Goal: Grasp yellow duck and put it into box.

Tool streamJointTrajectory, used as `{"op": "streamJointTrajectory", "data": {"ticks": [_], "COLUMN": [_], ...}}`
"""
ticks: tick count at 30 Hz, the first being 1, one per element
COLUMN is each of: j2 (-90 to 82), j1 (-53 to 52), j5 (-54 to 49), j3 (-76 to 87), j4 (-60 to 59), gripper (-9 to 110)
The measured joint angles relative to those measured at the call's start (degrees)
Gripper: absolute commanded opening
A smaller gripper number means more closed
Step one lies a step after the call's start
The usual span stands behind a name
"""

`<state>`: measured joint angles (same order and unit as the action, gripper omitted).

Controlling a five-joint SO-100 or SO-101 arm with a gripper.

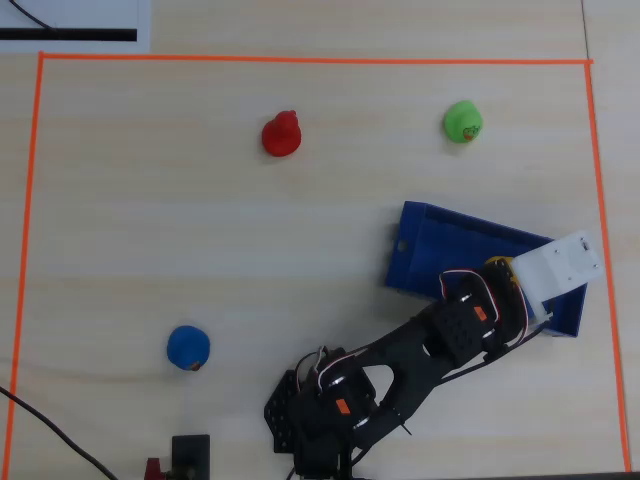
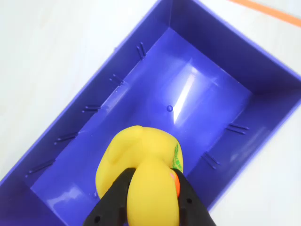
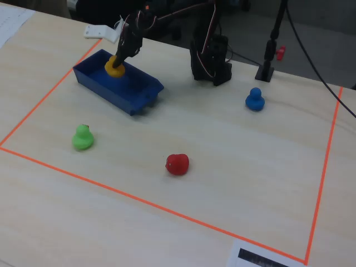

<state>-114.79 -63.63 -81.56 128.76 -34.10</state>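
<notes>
**Inspector:** Status of the end effector (image 2: 150, 197)?

**Assistant:** It is pinching the yellow duck (image 2: 141, 174) between its 2 fingers, above the interior of the blue box (image 2: 221, 56). The wrist view shows the duck over the box floor, nearer the centre than either end wall.

**Inspector:** Advice for the release?

**Assistant:** In my judgement, lower slightly, then spread the fingers fully so the duck drops clear of the walls. The duck is round and may roll; the walls should contain it.

**Inspector:** Surface and surroundings?

**Assistant:** A pale wood-grain bench (image 3: 233, 183), with an orange tape border (image 3: 111, 192). 3 other ducks stand well apart: red (image 3: 177, 164), green (image 3: 82, 138), blue (image 3: 254, 99). Cables and a small stand sit at the bench edge.
</notes>
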Motion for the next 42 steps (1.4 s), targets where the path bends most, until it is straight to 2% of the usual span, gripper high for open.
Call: {"op": "streamJointTrajectory", "data": {"ticks": [2, 5, 11, 15, 19, 21, 22, 26, 30, 33, 37, 42], "j2": [0.6, 1.3, 1.3, -2.0, -11.3, -19.2, -23.2, -43.9, -64.9, -73.1, -74.8, -74.9], "j1": [1.1, 2.2, 5.2, 9.3, 17.1, 24.0, 27.3, 45.0, 56.7, 56.5, 55.8, 55.7], "j5": [0.4, 1.3, 4.0, 7.8, 12.0, 14.5, 15.7, 21.4, 20.3, 17.1, 12.8, 12.1], "j3": [0.0, 1.2, 1.4, -0.4, -0.4, 3.5, 5.7, 15.9, 30.9, 39.5, 48.2, 49.2], "j4": [0.5, 1.8, 2.5, -4.0, -15.6, -21.9, -25.0, -38.8, -42.6, -41.8, -40.0, -39.8], "gripper": [0, 34, 38, 37, 18, 4, 0, 0, 0, 0, 0, 1]}}
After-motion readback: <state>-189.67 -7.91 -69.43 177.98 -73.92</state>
